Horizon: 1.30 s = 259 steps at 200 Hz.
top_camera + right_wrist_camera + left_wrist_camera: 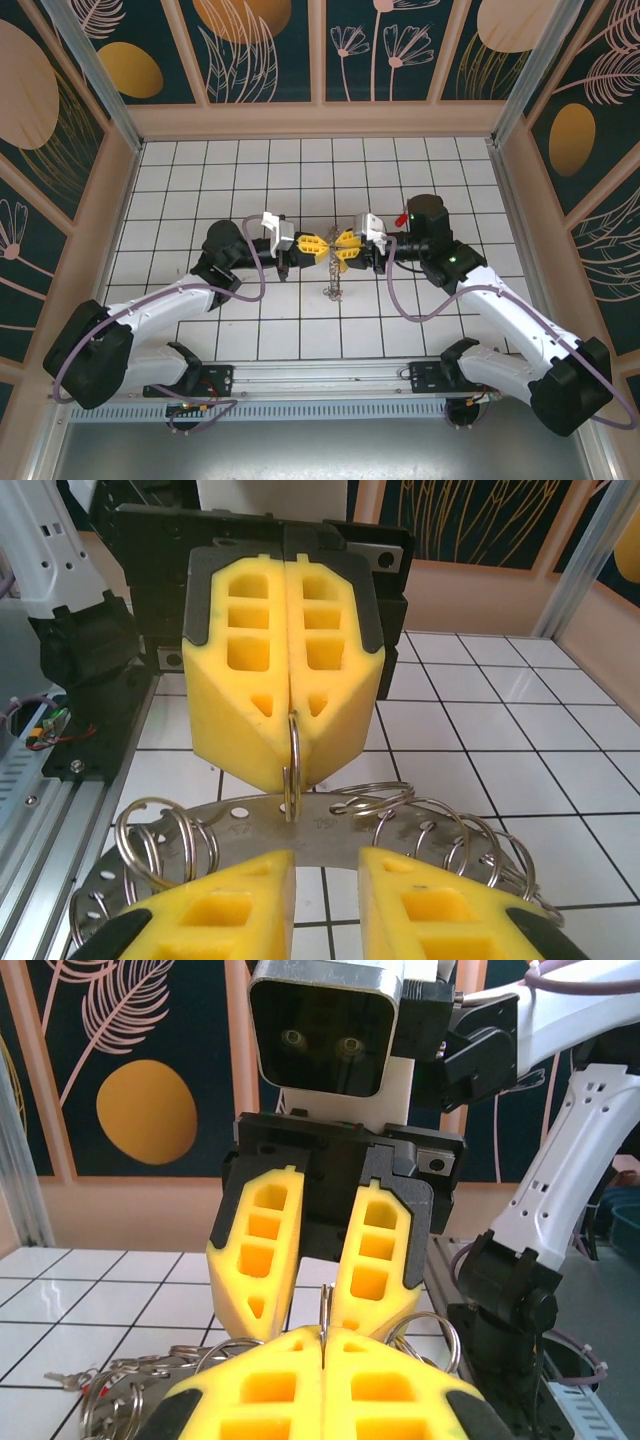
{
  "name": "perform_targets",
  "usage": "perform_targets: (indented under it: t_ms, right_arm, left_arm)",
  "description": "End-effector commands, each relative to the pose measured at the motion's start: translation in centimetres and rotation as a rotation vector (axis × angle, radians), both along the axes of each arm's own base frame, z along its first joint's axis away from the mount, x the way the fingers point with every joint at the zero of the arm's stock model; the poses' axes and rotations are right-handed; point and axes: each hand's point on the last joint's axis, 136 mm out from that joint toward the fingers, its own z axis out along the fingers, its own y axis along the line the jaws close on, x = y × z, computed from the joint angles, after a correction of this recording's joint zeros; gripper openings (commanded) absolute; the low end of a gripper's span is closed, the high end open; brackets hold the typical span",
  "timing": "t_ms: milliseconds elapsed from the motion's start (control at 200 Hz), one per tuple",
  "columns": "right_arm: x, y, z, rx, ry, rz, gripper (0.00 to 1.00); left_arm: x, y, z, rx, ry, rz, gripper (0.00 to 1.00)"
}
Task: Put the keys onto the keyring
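Gaping a little, the right pincer (pixel 327 858) shows its two yellow honeycombed fingers parted, with white tile visible in the gap and nothing clamped between them. Just beyond its fingertips hangs the keyring (pixel 250 825), a flat grey metal band punched with small holes along its rim. Silvery wire loops (pixel 150 842) threaded through those holes fan out to either side of the pincer.

Straight ahead of the right pincer, a small silvery split ring (pixel 292 765) rises upright from the band's far edge. The left pincer (pixel 325 1360) has this split ring nipped between its closed yellow fingers, so the two pincers face each other tip to tip with the keyring between and beneath them.

Down and to the left of the left pincer, the loops bunch together, and what looks like one of the thin silvery keys (pixel 62 1378) pokes out of them; its head colour cannot be told.

Farther out, the white tiled desk (pixel 200 170) spreads on every side of both pincers, ending at dark walls painted with pale leaves and orange ovals (pixel 260 40).
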Motion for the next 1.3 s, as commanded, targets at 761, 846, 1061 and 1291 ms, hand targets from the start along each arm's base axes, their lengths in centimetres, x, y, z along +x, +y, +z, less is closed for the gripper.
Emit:
perform_targets:
  t_ms: [761, 846, 1061, 1291]
  right_arm:
    - [-0.1, 0.5, 0.3, -0.009, 0.015, 0.055, 0.00]
    - [-0.1, 0.5, 0.0, -0.042, 0.016, 0.058, 0.00]
    - [0.0, 1.2, -0.3, -0.075, 0.004, 0.065, 0.00]
    - [0.2, 1.1, -0.2, -0.067, -0.001, 0.050, 0.14]
  left_arm:
    - [0.8, -1.4, -2.8, 0.203, -0.049, -0.049, 0.11]
    - [1.0, -1.2, -3.8, 0.294, -0.097, -0.048, 0.10]
    - [0.9, -1.2, -4.2, 0.337, -0.113, -0.073, 0.00]
    - [0.6, -0.7, -1.3, 0.153, -0.128, -0.001, 0.00]
